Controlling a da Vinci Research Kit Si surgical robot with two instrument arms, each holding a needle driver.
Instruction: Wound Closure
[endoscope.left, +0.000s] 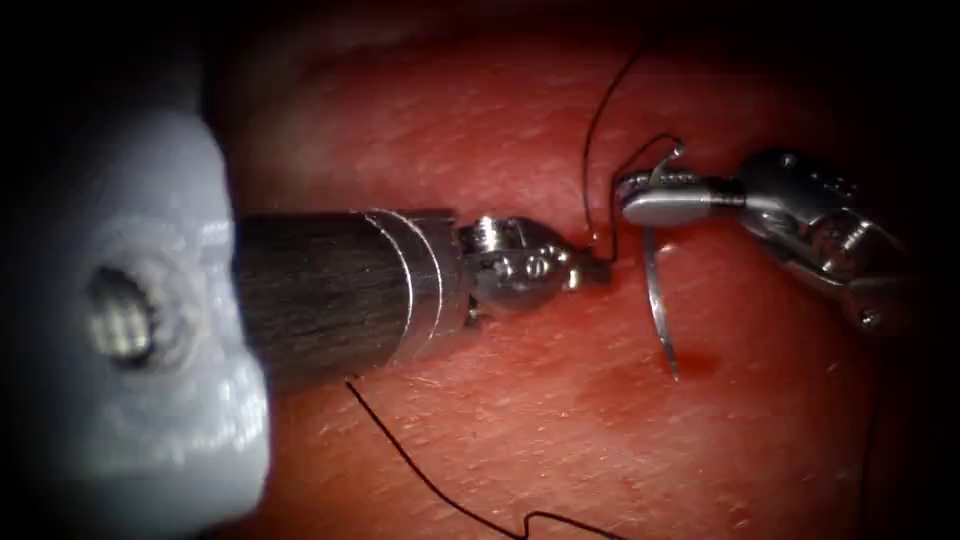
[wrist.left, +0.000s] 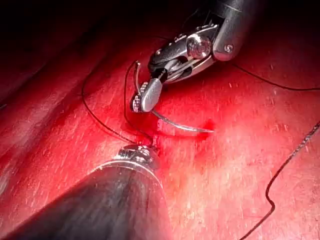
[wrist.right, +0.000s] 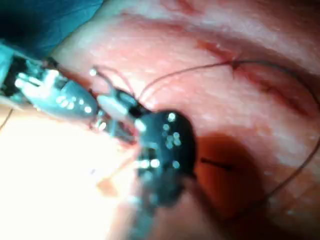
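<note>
**Needle held by the right tool over the tissue**

The needle (endoscope.left: 655, 285) is gripped near its thread end by the closed jaws of the right tool (endoscope.left: 650, 195), its point resting at the tissue (endoscope.left: 520, 420) surface by red fluid (endoscope.left: 700, 362). The thread (endoscope.left: 592, 150) is pinched by the closed left tool (endoscope.left: 592, 268).
</note>
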